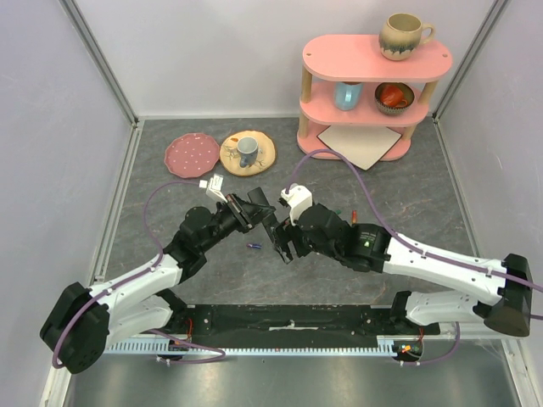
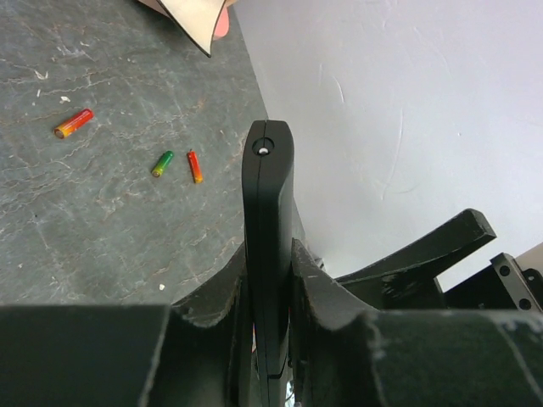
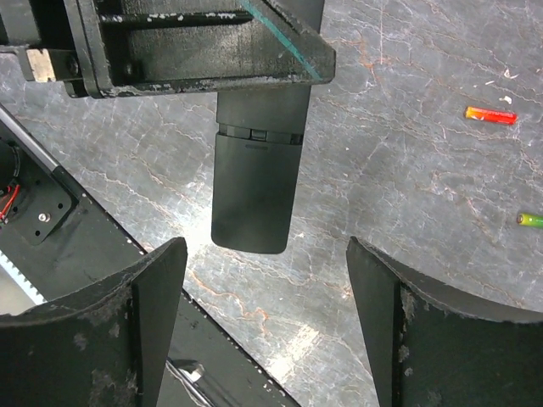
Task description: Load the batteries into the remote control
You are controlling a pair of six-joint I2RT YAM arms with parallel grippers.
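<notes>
From overhead I see both arms reaching in over the middle of the table point(image 1: 450, 195), with the left pincer point(image 1: 257, 209) and the right pincer point(image 1: 280, 239) nose to nose, very close. The left one carries the black remote control point(image 1: 260, 202), which is hard to pick out from its dark fingers. One blue battery point(image 1: 253, 247) lies on the table just beside the pincers. Farther back sit a pink plate point(image 1: 191, 155), a yellow plate point(image 1: 267, 153) bearing a grey mug point(image 1: 247, 150), and a pink shelf point(image 1: 365, 117).

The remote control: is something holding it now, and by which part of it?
The left gripper pinches the remote control between its jaws, on its flat faces around its middle; both ends jut free. The right gripper holds nothing.
</notes>
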